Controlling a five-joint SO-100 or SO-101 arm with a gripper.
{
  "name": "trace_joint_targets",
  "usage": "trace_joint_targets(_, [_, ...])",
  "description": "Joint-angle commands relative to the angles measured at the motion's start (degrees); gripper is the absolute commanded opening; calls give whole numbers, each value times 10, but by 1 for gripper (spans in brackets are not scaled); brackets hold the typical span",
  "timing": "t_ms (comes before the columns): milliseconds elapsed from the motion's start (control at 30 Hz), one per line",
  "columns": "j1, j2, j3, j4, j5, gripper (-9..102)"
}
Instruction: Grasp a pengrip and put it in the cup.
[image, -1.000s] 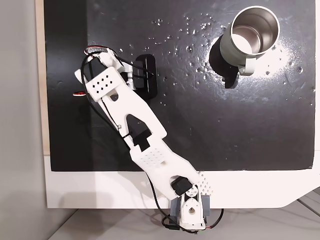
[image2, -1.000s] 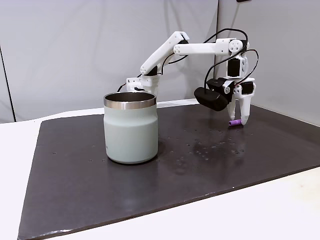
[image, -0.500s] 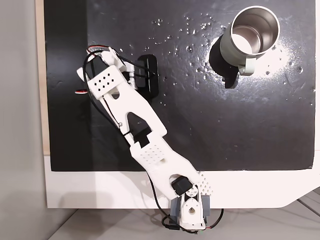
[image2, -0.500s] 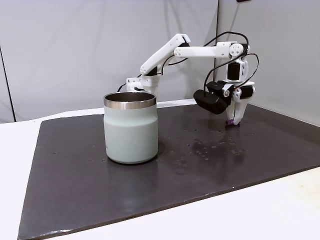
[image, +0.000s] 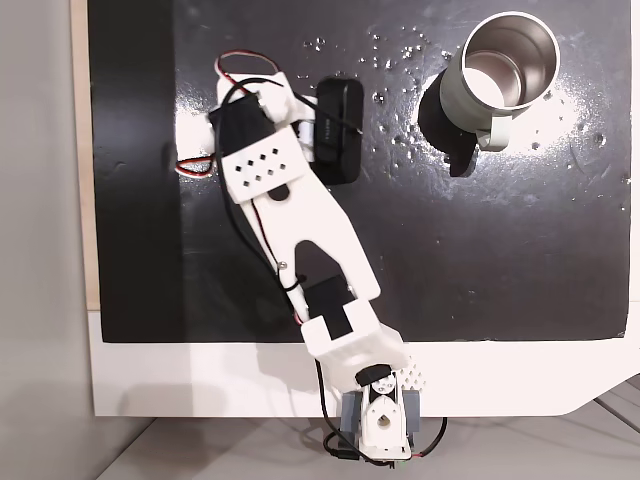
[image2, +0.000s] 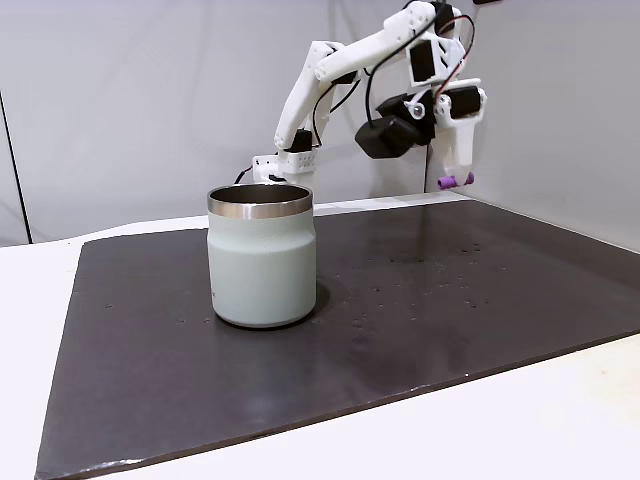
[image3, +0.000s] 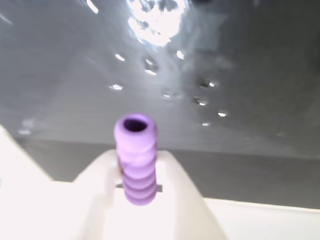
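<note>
My gripper hangs high above the black mat, shut on the pengrip, a tiny purple ribbed tube at the tips of the white fingers. The wrist view looks along the pengrip, which stands between the two white fingers with its open end pointing away over the mat. The cup, pale grey-green with a steel rim, stands upright on the mat well to the right of the gripper. From above, the cup sits at the top right with its handle toward the bottom, and the arm's wrist is far left of it.
The black mat carries scattered water droplets near the cup. A white table edge runs below the mat, where the arm's base is mounted. A black camera block rides beside the wrist.
The gripper has closed on the pengrip and lifted it off the mat, rising high. In the top-down view the wrist has swung right, toward the cup.
</note>
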Motion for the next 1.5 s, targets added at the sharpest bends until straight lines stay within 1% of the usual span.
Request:
trace_joint_targets(0, [59, 86, 2, 23, -20, 0])
trace_joint_targets(200, [165, 137, -44, 70, -79, 0])
trace_joint_targets(400, [270, 147, -69, 95, -133, 0])
trace_joint_targets(567, [339, 109, -113, 98, -183, 0])
trace_joint_targets(767, [397, 49, -174, 100, -225, 0])
trace_joint_targets(933, [410, -14, -233, 100, -235, 0])
trace_joint_targets(1467, [403, -138, -398, 100, -228, 0])
